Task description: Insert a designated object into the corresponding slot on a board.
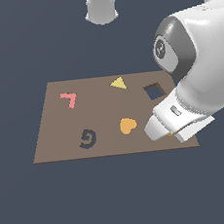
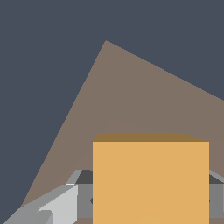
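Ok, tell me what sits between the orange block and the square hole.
Nothing visible does. The orange block is at the gripper, near the board edge; only bare board separates it from the square hole.

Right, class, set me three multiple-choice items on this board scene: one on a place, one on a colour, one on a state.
1. Where on the board is the square slot?
A. far edge, toward the exterior view's right
B. near edge, toward the exterior view's left
C. dead centre

2. What colour is the triangle?
A. pink
B. yellow
C. blue

3. The slot is:
A. filled
B. empty
C. covered by the heart

Answers: 1 A, it lies beside the arm; 2 B, clearly yellow; 3 B, dark and open while the orange block fills the wrist view.
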Available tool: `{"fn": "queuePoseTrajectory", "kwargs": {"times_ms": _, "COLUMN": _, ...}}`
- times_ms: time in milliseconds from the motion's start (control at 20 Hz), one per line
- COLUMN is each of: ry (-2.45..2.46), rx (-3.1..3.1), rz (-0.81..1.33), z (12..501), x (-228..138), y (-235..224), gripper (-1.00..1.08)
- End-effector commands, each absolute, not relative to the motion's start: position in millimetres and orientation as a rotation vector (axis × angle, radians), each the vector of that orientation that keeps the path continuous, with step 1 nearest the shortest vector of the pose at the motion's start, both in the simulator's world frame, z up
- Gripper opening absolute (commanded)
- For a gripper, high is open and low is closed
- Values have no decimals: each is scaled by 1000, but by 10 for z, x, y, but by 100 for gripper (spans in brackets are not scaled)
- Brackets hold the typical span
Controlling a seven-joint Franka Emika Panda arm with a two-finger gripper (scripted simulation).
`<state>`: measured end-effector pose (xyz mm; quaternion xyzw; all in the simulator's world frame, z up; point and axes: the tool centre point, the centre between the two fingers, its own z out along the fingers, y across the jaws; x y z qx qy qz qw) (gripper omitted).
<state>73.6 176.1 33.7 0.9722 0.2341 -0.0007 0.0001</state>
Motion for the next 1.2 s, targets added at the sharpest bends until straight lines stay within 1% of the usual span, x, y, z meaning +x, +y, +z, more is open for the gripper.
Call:
{"fn": "queuePoseTrajectory", "kwargs": {"times_ms": 0, "ry": 857, "rx": 3022, "rz": -1, "z": 346, "x": 670, "y": 1810, "gripper": -100}}
{"fn": "queuePoseTrajectory", "kwargs": {"times_ms": 600, "ry": 1601, "rx": 2702, "rz": 0, "z": 372, "x": 158, "y": 1960, "gripper": -100}}
{"fn": "queuePoseTrajectory", "kwargs": {"times_ms": 1150, "ry": 2172, "rx": 2268, "rz": 0, "z": 392, "x": -305, "y": 1854, "gripper": -100}}
